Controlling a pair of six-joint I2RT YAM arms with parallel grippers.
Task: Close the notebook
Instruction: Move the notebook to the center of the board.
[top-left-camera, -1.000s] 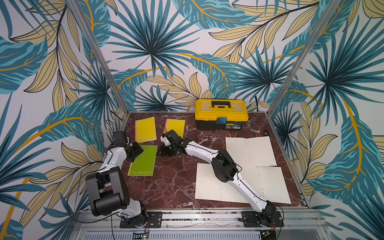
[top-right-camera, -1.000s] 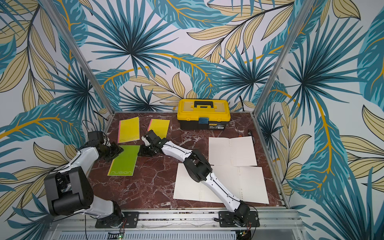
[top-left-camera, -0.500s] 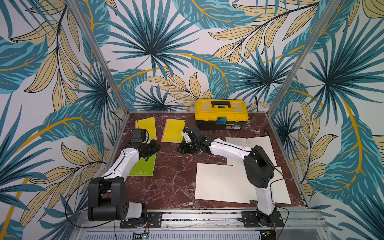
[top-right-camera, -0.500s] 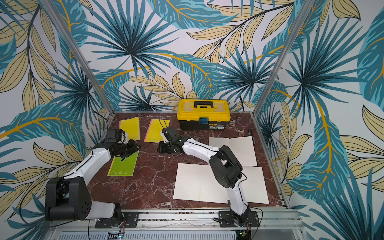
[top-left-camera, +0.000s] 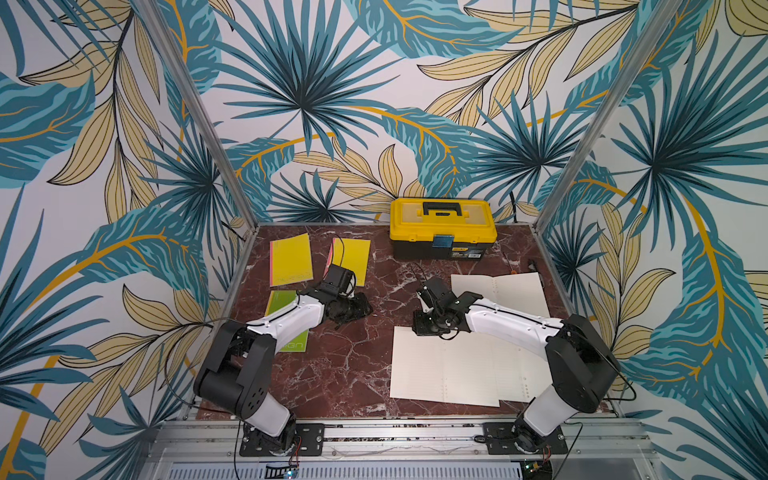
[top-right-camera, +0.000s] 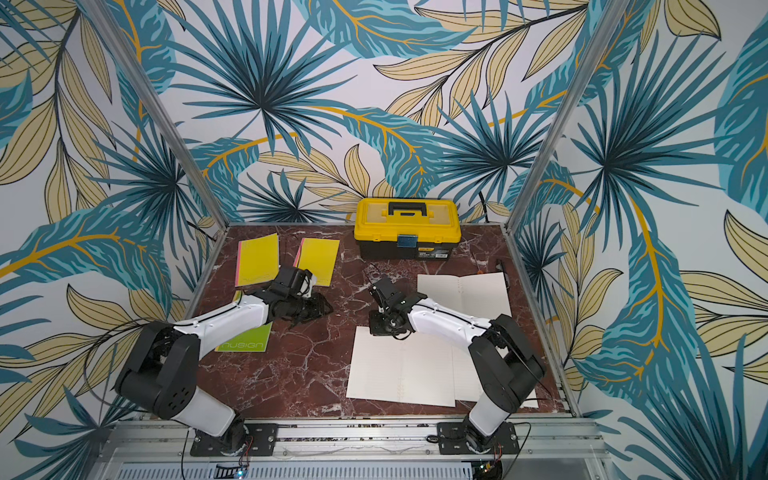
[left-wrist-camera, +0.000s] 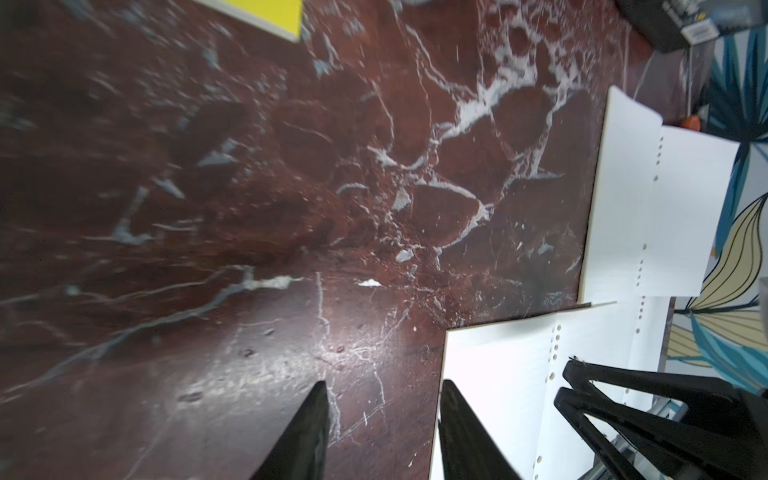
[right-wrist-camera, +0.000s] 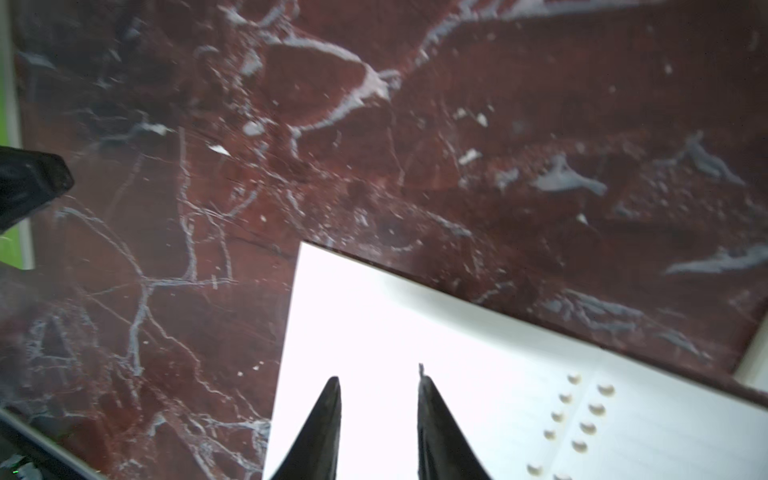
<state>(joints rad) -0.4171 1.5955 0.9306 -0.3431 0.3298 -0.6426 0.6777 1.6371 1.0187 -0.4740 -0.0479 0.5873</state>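
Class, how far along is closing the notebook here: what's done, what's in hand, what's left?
Done: the green notebook, the yellow notebook and its yellow twin lie closed. In hand: the right gripper, open, is over a corner of the near open notebook, holding nothing; the left gripper is open above the marble table. Left: it and the far open notebook lie flat open.

The dark red table (top-left-camera: 345, 374) with white lines is holding everything. A yellow toolbox (top-left-camera: 442, 228) is sitting at the back. Two shut notebooks, one yellow notebook (top-left-camera: 291, 259) and another yellow notebook (top-left-camera: 355, 257), are lying side by side at the back left. A green notebook (top-right-camera: 245, 343) is lying nearer the front. On the right, the back open notebook (top-left-camera: 511, 293) is lying flat, and the front open notebook (top-left-camera: 449, 365) is lying just before it.
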